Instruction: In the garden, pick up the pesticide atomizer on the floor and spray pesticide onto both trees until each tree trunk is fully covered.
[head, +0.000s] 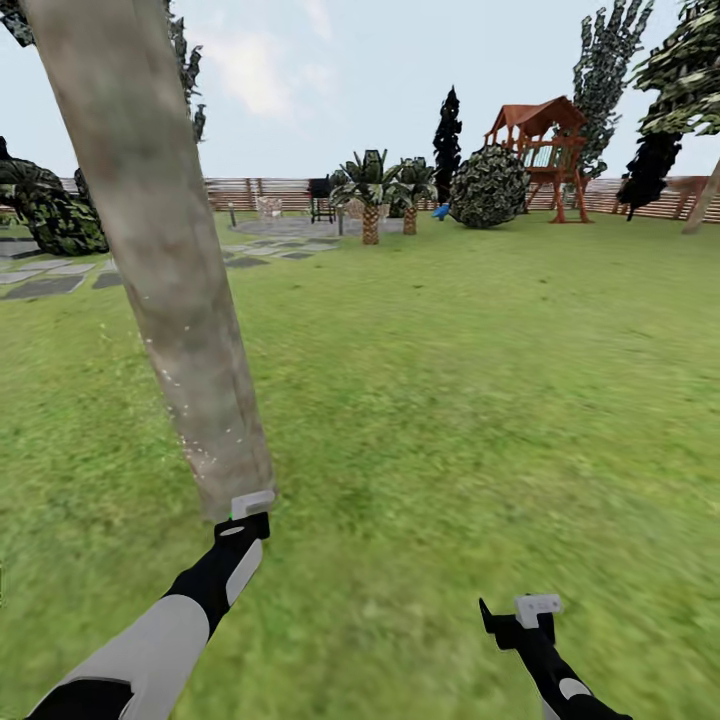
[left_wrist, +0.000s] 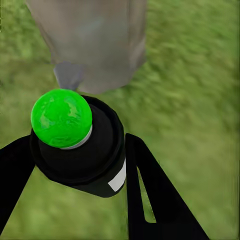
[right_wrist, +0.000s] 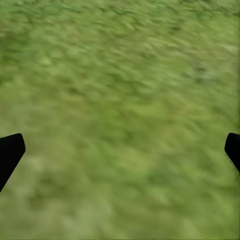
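A thick grey-tan tree trunk (head: 165, 260) leans up from the grass at the left of the head view, and its base (left_wrist: 95, 45) fills the far part of the left wrist view. Tiny white specks of pesticide (head: 188, 420) dot its lower part. My left gripper (head: 247, 515) sits right at the trunk's base, shut on the pesticide atomizer (left_wrist: 95, 155), a black bottle with a green ball top (left_wrist: 61, 117) and a white label. My right gripper (head: 520, 612) hangs open over bare grass, its fingertips (right_wrist: 11, 150) wide apart. A second leaning tree trunk (head: 703, 200) stands at the far right.
Lawn (head: 480, 380) stretches ahead and right. Far off are two short palms (head: 370, 195), a round bush (head: 488, 187), a red-brown play structure (head: 540, 150), a slatted fence (head: 250, 192), stone paving (head: 60, 278) and a dark bush (head: 50, 215) at left.
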